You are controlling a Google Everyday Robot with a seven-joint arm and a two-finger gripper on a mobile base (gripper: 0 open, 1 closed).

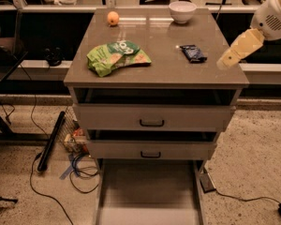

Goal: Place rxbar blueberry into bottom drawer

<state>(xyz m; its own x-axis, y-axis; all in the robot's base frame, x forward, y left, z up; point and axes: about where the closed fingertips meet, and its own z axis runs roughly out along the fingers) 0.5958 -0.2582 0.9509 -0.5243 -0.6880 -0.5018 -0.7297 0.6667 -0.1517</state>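
Observation:
The rxbar blueberry (192, 53), a small flat bar in a dark navy wrapper, lies on the right side of the cabinet top. The bottom drawer (150, 191) is pulled out towards me, a wide tray with a plain bare floor. My gripper (223, 63) hangs at the cabinet's right edge, just right of the bar and slightly nearer to me, apart from it. Its beige body slopes down to the left from the white arm (274, 15) at the upper right.
A green snack bag (116, 56) lies on the left of the top, an orange (113, 18) and a white bowl (182, 11) at the back. Two upper drawers (152, 118) with black handles stand slightly out. Cables and clutter (70, 149) lie on the floor at left.

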